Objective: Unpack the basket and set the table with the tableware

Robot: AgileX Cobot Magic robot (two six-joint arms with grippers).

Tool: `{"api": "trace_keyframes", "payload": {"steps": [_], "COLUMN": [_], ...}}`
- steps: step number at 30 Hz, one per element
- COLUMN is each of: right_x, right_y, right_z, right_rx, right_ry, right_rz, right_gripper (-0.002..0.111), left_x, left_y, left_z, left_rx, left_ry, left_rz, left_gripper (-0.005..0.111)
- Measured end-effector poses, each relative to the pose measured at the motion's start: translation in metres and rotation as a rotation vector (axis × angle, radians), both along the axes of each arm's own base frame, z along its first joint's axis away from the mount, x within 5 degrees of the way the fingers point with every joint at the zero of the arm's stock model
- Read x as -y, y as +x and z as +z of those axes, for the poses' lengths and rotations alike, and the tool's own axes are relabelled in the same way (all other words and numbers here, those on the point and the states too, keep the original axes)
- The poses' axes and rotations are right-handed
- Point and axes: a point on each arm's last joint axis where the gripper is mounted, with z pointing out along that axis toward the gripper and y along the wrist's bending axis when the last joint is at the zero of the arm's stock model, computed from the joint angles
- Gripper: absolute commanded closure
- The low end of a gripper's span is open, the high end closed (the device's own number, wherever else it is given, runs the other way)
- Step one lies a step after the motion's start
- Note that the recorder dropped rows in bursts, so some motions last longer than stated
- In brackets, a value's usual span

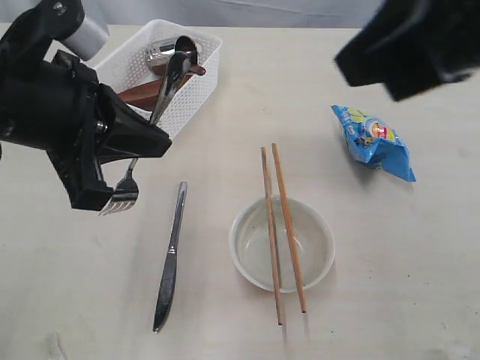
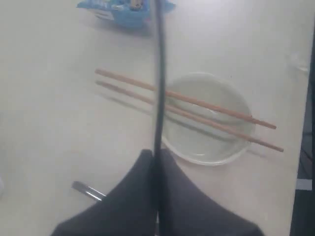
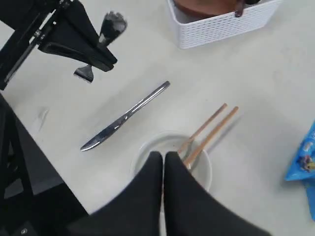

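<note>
My left gripper [image 1: 150, 139] is shut on a steel fork [image 1: 122, 195] and holds it above the table [image 1: 82, 300], tines down and handle slanting back toward the white basket [image 1: 196, 88]. In the left wrist view the fork handle [image 2: 158, 73] rises from between the shut jaws of that gripper [image 2: 157, 155]. A steel knife [image 1: 171, 259] lies left of the cream bowl [image 1: 315, 247], and two chopsticks [image 1: 287, 225] rest across the bowl. The basket holds a steel cup [image 1: 174, 51] and red-brown wooden pieces [image 1: 139, 94]. My right gripper [image 3: 163, 156] is shut and empty, high above the table.
A blue snack bag [image 1: 375, 142] lies on the right side of the table. The right arm [image 1: 416, 41] hangs high at the top right of the exterior view. Bare tabletop shows left of the knife and right of the bowl.
</note>
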Motion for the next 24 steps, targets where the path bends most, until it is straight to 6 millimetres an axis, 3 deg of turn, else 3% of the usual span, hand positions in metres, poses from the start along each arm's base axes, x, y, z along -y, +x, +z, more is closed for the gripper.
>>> {"api": "trace_keyframes", "payload": {"steps": [1,4,8,15,24], "right_x": [0.023,0.058,0.09,0.085,0.077], "right_y": [-0.019,-0.051,-0.079,-0.073,-0.071], "right_z": [0.003,0.001,-0.003,-0.04,-0.039], "right_rx": [0.048,0.14,0.216,0.125,0.085], "right_ry": [0.056,0.21,0.431,0.38,0.469], "right_rz": [-0.055,-0.131,-0.23,-0.282,-0.281], "right_gripper": [0.108,0.108,0.108,0.108,0.108], "left_x": [-0.001,-0.004,-0.012,-0.026,-0.021], "left_y": [0.004,0.013,0.021,0.028,0.026], "left_z": [0.001,0.004,0.004,0.001,0.005], "left_rx": [0.0,-0.022,-0.058,-0.028,-0.079], "left_ry": [-0.024,-0.086,-0.134,-0.01,-0.012], "left_rz": [0.058,0.223,0.421,0.547,0.588], "left_gripper": [0.107,0.107,0.107,0.107,0.107]}}
